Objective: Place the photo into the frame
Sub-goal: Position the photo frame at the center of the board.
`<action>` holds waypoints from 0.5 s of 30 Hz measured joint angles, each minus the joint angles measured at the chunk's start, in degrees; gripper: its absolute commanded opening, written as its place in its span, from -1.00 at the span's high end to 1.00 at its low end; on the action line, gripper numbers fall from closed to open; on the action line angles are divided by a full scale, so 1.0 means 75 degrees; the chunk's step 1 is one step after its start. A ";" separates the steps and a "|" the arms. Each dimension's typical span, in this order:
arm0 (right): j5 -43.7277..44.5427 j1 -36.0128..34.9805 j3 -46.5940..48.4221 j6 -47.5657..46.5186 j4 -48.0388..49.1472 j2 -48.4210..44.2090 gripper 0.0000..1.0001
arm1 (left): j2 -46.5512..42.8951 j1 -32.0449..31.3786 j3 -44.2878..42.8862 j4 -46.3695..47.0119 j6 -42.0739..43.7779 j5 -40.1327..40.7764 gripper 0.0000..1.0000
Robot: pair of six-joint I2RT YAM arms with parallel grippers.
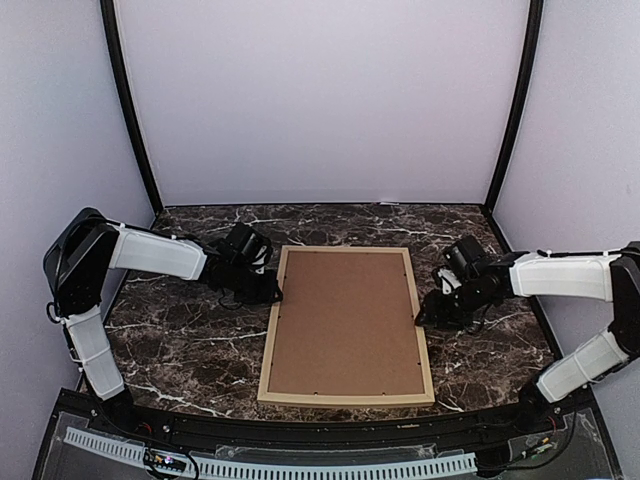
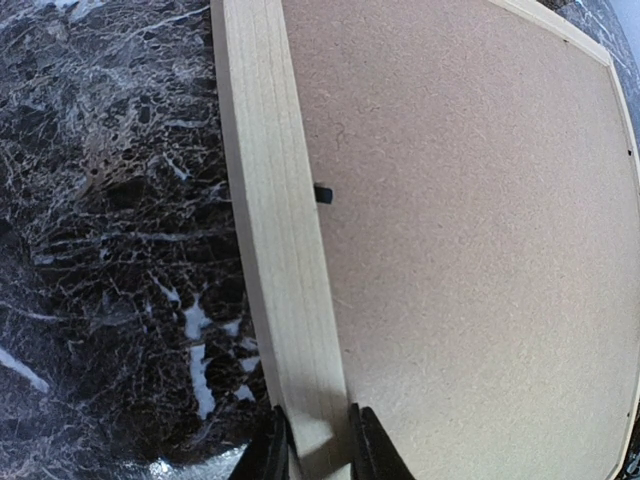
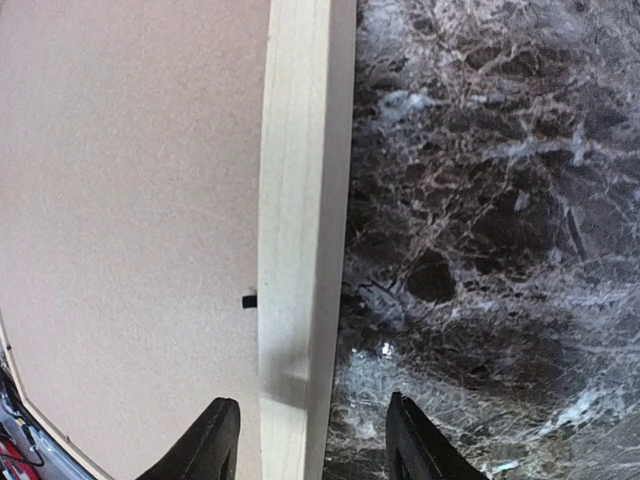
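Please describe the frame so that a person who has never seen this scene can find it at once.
Look at the dark marble table: one large rectangle lies flat in its middle. The frame is the thin rim of pale wood around that rectangle. The brown board that it encloses is wide and darker; the frame is light and narrow.

No text, label, number or sign can be read on the frame (image 1: 271, 335) or the table (image 1: 180, 340).
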State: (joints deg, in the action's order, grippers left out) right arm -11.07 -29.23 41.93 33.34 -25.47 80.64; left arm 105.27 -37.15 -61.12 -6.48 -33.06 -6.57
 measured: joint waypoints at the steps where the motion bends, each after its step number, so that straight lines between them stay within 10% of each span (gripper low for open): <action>1: -0.0061 -0.0012 -0.0114 0.0020 0.0026 -0.0090 -0.01 | 0.0000 0.0000 0.0000 -0.0003 0.0003 0.0003 0.55; 15: -0.0306 -0.0726 -0.0871 0.0431 0.0198 -0.0458 0.11 | 0.0012 -0.0015 0.0000 -0.0052 0.0187 0.0015 0.14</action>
State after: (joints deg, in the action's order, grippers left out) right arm -13.37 -34.68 35.40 36.58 -23.99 77.21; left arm 105.36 -37.26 -61.12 -6.87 -31.66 -6.46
